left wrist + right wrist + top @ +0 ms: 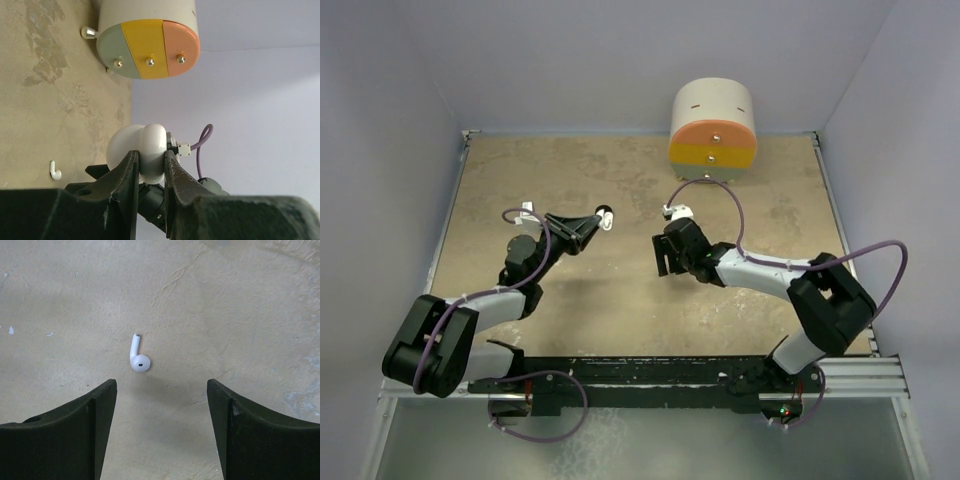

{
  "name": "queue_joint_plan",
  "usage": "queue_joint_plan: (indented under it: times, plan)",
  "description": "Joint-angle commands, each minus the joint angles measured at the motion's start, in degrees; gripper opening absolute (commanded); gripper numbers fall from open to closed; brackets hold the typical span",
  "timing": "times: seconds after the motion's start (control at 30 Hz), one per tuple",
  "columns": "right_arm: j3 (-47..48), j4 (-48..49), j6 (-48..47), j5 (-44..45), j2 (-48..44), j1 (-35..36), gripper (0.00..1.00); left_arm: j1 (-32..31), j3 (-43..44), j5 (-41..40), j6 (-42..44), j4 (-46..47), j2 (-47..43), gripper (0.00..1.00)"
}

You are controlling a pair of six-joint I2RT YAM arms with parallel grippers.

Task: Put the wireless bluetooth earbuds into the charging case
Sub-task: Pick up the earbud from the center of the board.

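Observation:
My left gripper (150, 155) is shut on the white charging case (152, 137), holding it above the table; from above, the case (606, 214) sticks out past the left gripper (592, 222) toward the right arm. The case shows two rounded lobes side by side. One white earbud (139, 357) lies on the tan table, stem pointing away. My right gripper (161, 385) hovers open just short of it, the earbud slightly left of centre between the fingers. That earbud (55, 171) also shows low in the left wrist view. The right gripper (665, 262) hides it from above.
A round cream drawer box (712, 125) with green, yellow and orange fronts (147, 47) stands at the back edge of the table. Pale walls close in the back and both sides. The right arm's purple cable (720, 190) loops above the table.

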Motion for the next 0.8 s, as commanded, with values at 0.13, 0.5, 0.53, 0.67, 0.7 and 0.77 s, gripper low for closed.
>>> queue_joint_plan:
  times: [0.13,0.5,0.53,0.67,0.7,0.77]
  plan:
    - [0.2,1.1,3.2,3.3,3.3,1.4,0.74,0.5,-0.5,1.0,0.4,1.9,-0.5,0.0]
    - [1.1,6.0,0.0,-0.9,5.2,1.5,0.74,0.7,-0.6,1.2,0.5,3.1,1.3,0.0]
    - [1.4,6.5,-0.4,-1.5,5.8,1.5,0.74,0.7,-0.7,1.2,0.5,3.2,1.3,0.0]
    - [3.0,7.8,-1.6,-2.6,8.1,1.5,0.74,1.0,-0.9,1.3,0.5,3.2,1.3,0.0]
    - [3.4,8.0,-1.7,-2.8,8.6,1.4,0.74,1.1,-1.0,1.3,0.5,3.2,1.2,0.0]
    - [4.1,8.4,-2.3,-3.1,9.5,1.5,0.74,1.1,-1.0,1.3,0.5,3.2,1.2,0.0]
